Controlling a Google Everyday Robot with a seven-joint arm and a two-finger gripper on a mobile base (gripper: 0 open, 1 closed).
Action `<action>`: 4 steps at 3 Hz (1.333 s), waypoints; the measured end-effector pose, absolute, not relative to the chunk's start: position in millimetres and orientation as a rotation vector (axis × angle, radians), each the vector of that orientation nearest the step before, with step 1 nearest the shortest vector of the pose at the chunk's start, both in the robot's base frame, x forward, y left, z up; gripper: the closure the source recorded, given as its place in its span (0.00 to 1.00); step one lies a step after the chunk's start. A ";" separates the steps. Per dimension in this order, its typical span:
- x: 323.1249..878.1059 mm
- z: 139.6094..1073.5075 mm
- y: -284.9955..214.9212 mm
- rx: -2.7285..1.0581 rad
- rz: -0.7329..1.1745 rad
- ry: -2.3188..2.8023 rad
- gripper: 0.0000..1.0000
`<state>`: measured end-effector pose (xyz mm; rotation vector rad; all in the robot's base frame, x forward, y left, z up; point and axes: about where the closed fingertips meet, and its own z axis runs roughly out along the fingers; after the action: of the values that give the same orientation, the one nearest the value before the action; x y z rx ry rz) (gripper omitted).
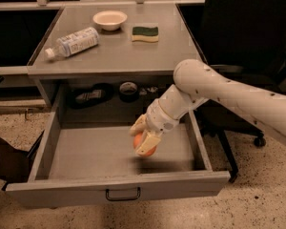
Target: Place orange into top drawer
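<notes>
Over the open top drawer point(119, 184), toward its right half, the gripper point(143, 138) hangs at the end of a white arm point(219, 87) that reaches in from the right. Its pale, cream-coloured fingers point(148, 143) are clamped on the orange point(138, 140), one finger crossing the front of the fruit and the other lying against its upper left side. The orange shows only in part: a rounded, smooth, bright orange surface peeking out at the left and beneath the lower finger. It is held above the drawer floor, not resting on it, and a soft shadow lies on the grey floor just below it.

The drawer is pulled well out from the desk point(114, 56). It is wide, shallow and grey, with a flat front panel and a small dark wire handle point(122, 194) at the centre.

On the desk top lie a clear plastic bottle point(72, 43) on its side at the left, a white bowl point(109, 19) near the back, and a yellow sponge with a green face point(145, 33) just right of the bowl. In the recess behind the drawer sit a few dark objects point(90, 97) too dim to name. A dark office chair point(238, 32) stands to the right of the desk.
</notes>
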<state>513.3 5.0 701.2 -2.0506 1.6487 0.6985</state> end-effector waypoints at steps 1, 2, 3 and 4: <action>503.9 679.2 34.0 -2.104 0.741 1.535 1.00; 513.8 674.4 60.2 -2.099 0.696 1.469 1.00; 516.5 668.8 65.6 -2.079 0.669 1.464 1.00; 515.2 652.8 49.4 -2.034 0.677 1.529 1.00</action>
<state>515.2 49.4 652.8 -2.0336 1.5286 0.6775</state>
